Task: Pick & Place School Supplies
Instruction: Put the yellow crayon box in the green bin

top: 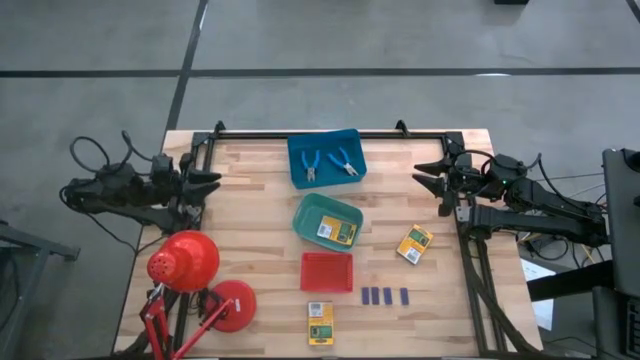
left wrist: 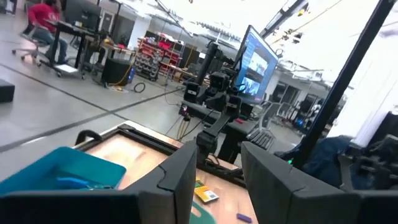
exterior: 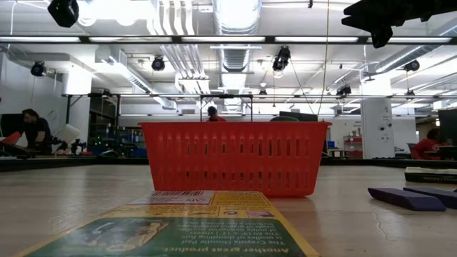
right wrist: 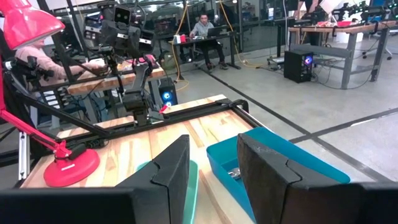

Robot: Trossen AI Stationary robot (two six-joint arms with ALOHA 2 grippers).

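A big robot lab or workshop is shown. A pale wooden slat table with a black metal frame is set on a grey concrete floor. Beyond the left gripper's fingers, a bright blue computer screen, red storage racks and another black robot arm on a stand are seen. Past the right gripper's fingers, people are seated at long work desks. Overhead, silver air pipes and strip lights are hung from the open ceiling.
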